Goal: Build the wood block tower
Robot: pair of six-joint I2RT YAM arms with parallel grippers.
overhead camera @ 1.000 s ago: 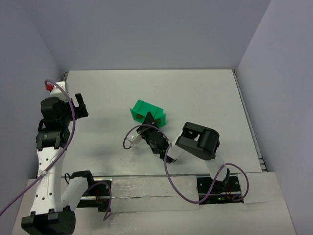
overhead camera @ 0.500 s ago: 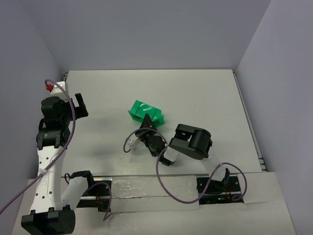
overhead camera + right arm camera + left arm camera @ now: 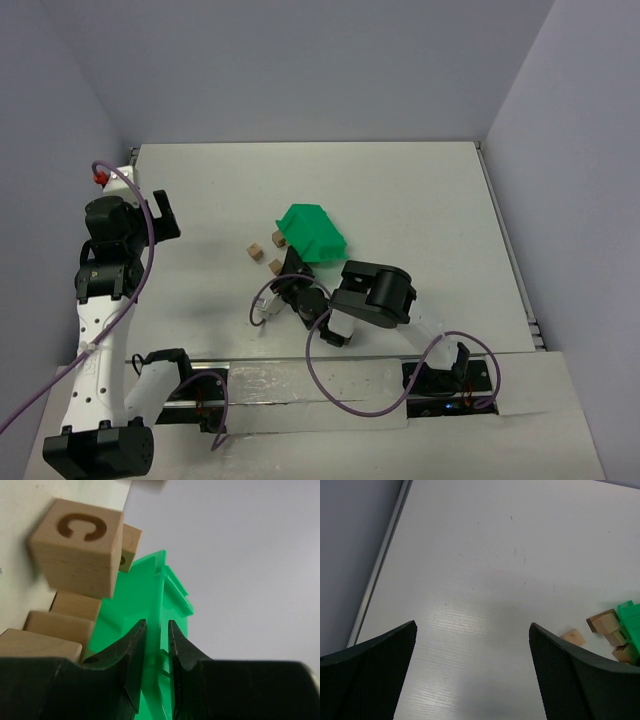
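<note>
My right gripper [image 3: 156,625] is shut on the rim wall of the green bin [image 3: 161,595], which is tipped over on its side. Wood blocks lie beside it: one marked "C" [image 3: 80,550] and others [image 3: 60,625] against the bin's mouth. From above, the bin [image 3: 312,232] lies mid-table with the right gripper [image 3: 292,260] at its near-left edge and loose blocks [image 3: 254,251] [image 3: 275,266] to its left. My left gripper [image 3: 472,627] is open and empty over bare table, far left [image 3: 165,215]. Blocks [image 3: 604,621] show at its right. No tower is in view.
The table's left edge rail [image 3: 380,565] runs close to the left gripper. The right arm's purple cable [image 3: 320,375] loops over the near table. Walls close in the table at the back and on both sides.
</note>
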